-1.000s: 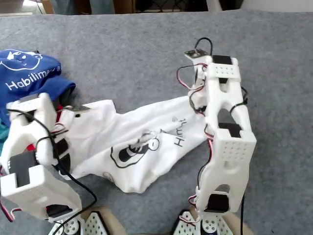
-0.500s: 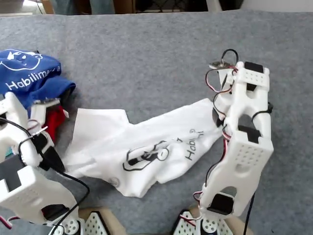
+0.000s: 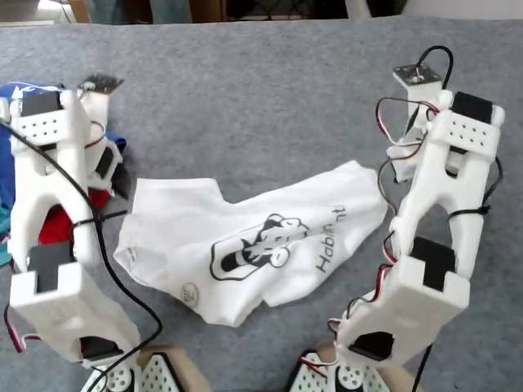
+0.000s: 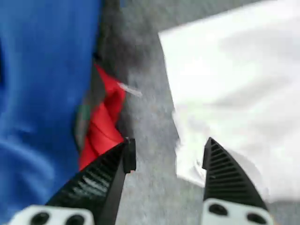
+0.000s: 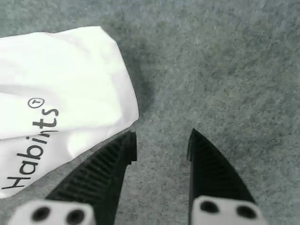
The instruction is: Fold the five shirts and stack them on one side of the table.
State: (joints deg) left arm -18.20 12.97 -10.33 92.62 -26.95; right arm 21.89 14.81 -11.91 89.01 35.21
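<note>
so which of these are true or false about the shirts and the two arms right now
1. The white shirt lies neatly folded. False: it lies crumpled and unfolded on the grey table.
2. The right arm's fingers are open with nothing between them. True.
3. The left arm's fingers are clamped on the red cloth. False: they are open and empty, over the strip of table between the red cloth and the white shirt.
4. A blue shirt lies right beside the red cloth, on the left arm's side. True.
</note>
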